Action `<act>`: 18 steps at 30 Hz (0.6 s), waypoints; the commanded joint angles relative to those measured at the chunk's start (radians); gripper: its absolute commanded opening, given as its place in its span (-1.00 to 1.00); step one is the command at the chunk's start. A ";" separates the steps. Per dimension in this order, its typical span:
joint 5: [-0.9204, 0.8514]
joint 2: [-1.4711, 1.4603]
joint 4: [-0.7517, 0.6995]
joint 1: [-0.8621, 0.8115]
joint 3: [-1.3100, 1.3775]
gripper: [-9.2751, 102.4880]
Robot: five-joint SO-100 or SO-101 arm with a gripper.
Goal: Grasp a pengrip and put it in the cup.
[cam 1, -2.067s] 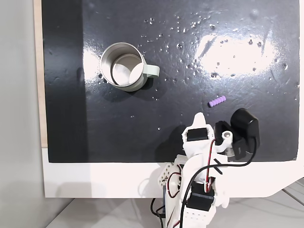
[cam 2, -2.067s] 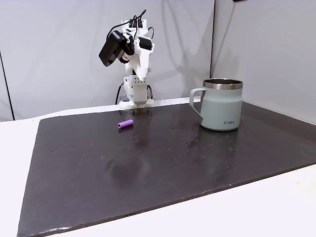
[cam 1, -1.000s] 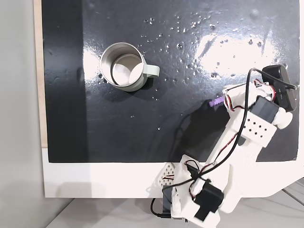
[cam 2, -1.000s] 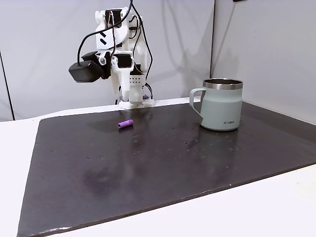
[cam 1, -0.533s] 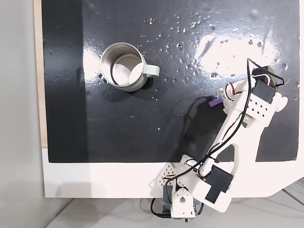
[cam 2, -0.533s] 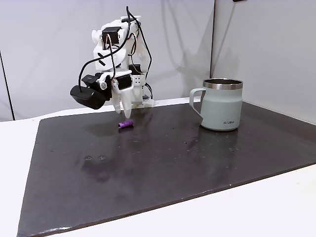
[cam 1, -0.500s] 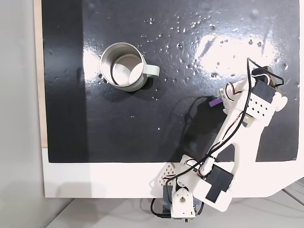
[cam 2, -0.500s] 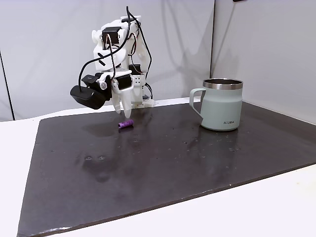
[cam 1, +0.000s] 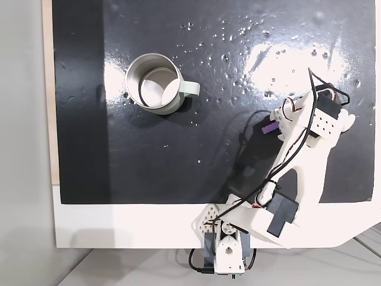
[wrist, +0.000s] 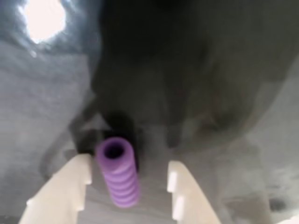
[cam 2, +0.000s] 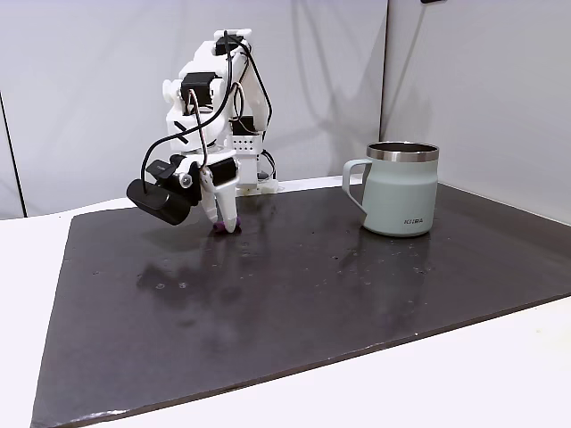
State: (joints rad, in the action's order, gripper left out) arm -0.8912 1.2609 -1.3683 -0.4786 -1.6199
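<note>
The pengrip [wrist: 119, 175], a small purple ribbed tube, lies on the black mat between my two white fingers, closer to the left finger [wrist: 70, 191] than to the right one [wrist: 187, 196]. My gripper [wrist: 128, 163] is open and straddles it without squeezing it. From above, the pengrip [cam 1: 269, 127] peeks out at the left of the gripper [cam 1: 277, 124] on the mat's right side. In the side fixed view the gripper [cam 2: 223, 219] is down at the mat over the pengrip [cam 2: 219, 229]. The pale grey-green cup [cam 1: 155, 83] [cam 2: 401, 189] stands upright well apart from it.
The glossy black mat [cam 1: 208, 155] [cam 2: 339, 294] covers a white table. The arm's base [cam 1: 229, 256] sits at the mat's near edge in the top fixed view. A black camera body [cam 2: 159, 198] hangs beside the gripper. Open mat lies between pengrip and cup.
The arm swung out over the pengrip and came down; the gripper now reaches the mat with the pengrip between its fingers. The cup and pengrip have not moved.
</note>
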 commanded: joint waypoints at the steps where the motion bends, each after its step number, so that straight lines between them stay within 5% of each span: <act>1: -0.014 -0.008 0.035 -0.009 0.043 -0.50; 9: -0.006 -0.009 0.035 0.000 0.043 -0.80; 18: 0.147 0.268 -0.055 0.095 0.040 -0.83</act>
State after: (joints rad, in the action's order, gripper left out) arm -0.8038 1.3821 -1.3683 -0.4341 -1.6061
